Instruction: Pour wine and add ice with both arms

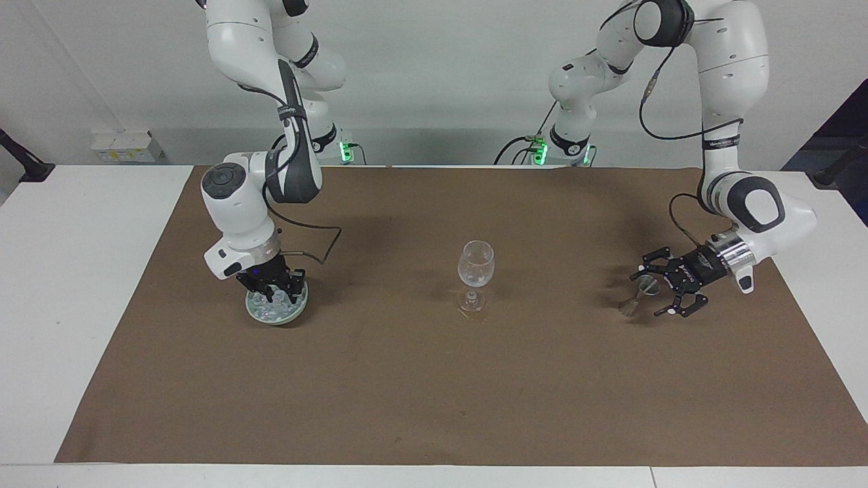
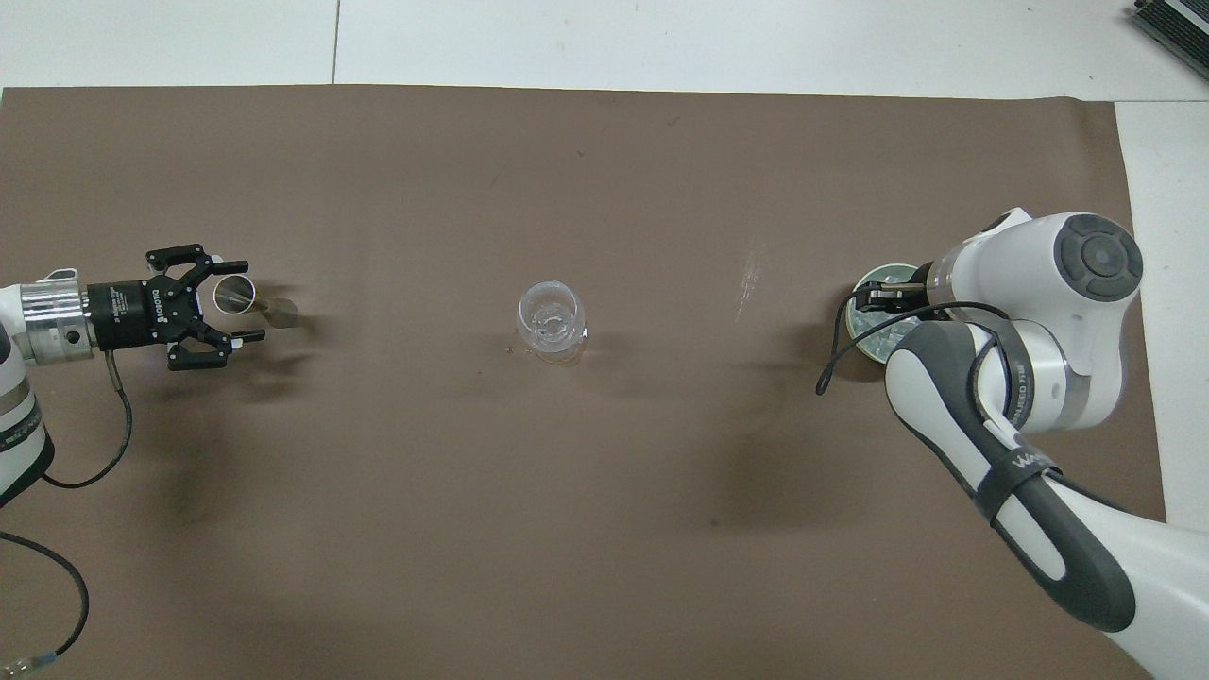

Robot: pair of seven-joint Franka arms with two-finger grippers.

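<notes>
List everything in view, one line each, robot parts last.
Mat: one, brown, covering the table's middle.
Table: one, white, under the mat.
Glass: one, clear, stemmed, upright mid-mat.
Jigger: one, metal, double-ended, at the left arm's end.
Dish: one, pale green, at the right arm's end.
Ice: heap of whitish-clear chunks, in the dish.
Left gripper: one, black, open around the jigger without gripping it.
Right gripper: one, black, fingertips down in the ice.
Arms: two, white with grey joints, bases at the table's edge.
</notes>
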